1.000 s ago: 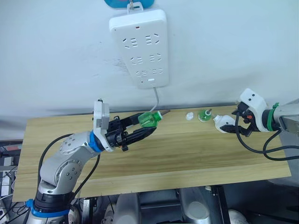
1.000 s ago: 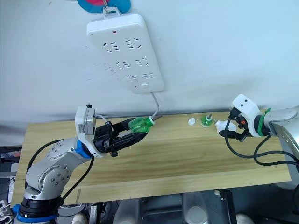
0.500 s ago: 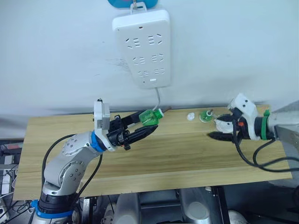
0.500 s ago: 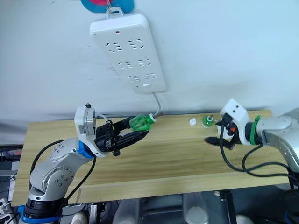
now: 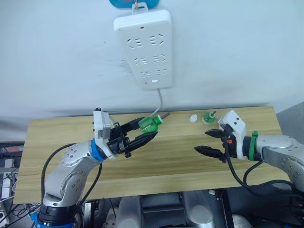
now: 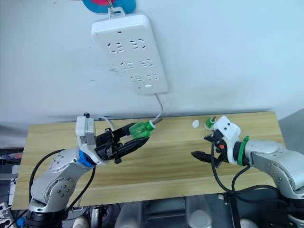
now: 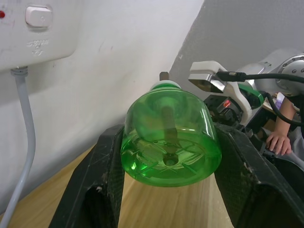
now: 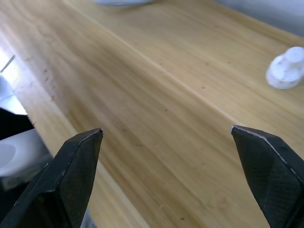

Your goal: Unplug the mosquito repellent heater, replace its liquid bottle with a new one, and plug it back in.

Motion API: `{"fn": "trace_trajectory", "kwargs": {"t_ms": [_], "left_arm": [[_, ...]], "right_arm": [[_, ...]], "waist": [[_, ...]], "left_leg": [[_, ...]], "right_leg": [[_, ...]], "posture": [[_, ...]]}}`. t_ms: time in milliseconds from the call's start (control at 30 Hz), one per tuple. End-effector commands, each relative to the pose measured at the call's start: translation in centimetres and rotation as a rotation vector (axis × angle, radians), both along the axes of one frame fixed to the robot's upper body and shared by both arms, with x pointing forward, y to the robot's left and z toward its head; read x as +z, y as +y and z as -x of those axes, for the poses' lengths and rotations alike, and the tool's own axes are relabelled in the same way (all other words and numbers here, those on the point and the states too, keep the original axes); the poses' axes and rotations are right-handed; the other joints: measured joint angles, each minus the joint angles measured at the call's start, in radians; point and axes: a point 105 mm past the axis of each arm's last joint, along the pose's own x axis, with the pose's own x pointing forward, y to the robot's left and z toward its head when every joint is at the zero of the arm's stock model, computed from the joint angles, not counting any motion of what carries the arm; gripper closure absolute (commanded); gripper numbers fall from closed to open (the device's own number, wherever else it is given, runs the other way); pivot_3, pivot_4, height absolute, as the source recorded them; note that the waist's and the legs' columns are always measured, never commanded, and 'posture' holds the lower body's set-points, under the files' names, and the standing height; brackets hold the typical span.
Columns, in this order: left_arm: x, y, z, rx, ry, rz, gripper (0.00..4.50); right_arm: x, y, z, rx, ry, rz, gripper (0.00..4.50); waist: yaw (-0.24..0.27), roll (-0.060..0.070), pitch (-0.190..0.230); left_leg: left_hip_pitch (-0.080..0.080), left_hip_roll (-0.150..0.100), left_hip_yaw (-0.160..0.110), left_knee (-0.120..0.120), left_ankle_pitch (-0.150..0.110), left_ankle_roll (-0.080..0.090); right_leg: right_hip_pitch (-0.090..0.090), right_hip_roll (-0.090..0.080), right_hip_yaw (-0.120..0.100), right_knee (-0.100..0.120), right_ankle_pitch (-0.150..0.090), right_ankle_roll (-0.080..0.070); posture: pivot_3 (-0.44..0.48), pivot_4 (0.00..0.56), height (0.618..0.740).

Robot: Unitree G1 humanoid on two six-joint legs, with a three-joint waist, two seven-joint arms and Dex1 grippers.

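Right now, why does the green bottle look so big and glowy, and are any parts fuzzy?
In the left wrist view the bottle sits right against the camera between the left gripper fingers, so it looms large, and light shines through its green plastic. Behind it the right gripper looks soft. In the right wrist view the white cap is blurry.

The left claw's black fingers point(image 7: 107, 185) are covering both flanks of the green bottle point(image 7: 168, 137), whose wick stem is blurring behind its translucent base. A blue object point(image 5: 133, 3) above the white power strip point(image 5: 144, 45) is being cut off by the top edge. A person's hand point(image 7: 279, 140) is showing near the right side of the left wrist view. A white cap point(image 8: 286, 70) is being clipped at the right wrist view's border. The other small green bottle point(image 5: 207, 117) on the bench point(image 5: 175, 161) is too small to detail.
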Motion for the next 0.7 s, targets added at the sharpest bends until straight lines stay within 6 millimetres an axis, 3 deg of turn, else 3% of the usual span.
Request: {"fn": "trace_trajectory", "kwargs": {"t_ms": [33, 167, 433, 700], "left_arm": [[1.0, 0.1, 0.6, -0.011, -0.053, 0.019, 2.24], [0.9, 0.0, 0.7, -0.011, -0.056, 0.018, 2.24], [0.7, 0.1, 1.2, 0.001, -0.05, 0.018, 2.24], [1.1, 0.1, 1.3, 0.01, -0.051, 0.024, 2.24]], "right_arm": [[0.4, -0.1, 0.1, -0.019, -0.034, -0.008, 0.0], [-0.1, 0.0, 0.5, -0.046, -0.042, -0.024, 0.0], [-1.5, 1.0, 3.7, -0.074, -0.038, -0.083, 0.0], [-2.1, 1.6, 5.2, -0.115, -0.063, -0.135, 0.0]], "waist": [[0.0, 0.0, 0.0], [-0.001, 0.0, 0.0], [-0.001, 0.0, -0.004], [-0.002, 0.0, -0.012]], "left_leg": [[0.0, 0.0, 0.0, 0.0, 0.0, 0.0], [0.0, 0.0, 0.0, 0.0, 0.0, 0.0], [0.0, 0.0, 0.0, 0.0, 0.0, 0.0], [0.004, 0.0, 0.001, 0.0, 0.001, -0.001]], "right_leg": [[0.0, 0.0, 0.0, 0.0, 0.0, 0.0], [0.0, 0.0, 0.0, 0.0, 0.0, 0.0], [0.0, 0.0, 0.0, 0.001, 0.0, 0.0], [0.001, 0.0, 0.001, 0.002, 0.0, 0.0]], "posture": [[-0.31, 0.393, 0.74], [-0.314, 0.381, 0.74], [-0.314, 0.371, 0.74], [-0.307, 0.367, 0.74]]}}
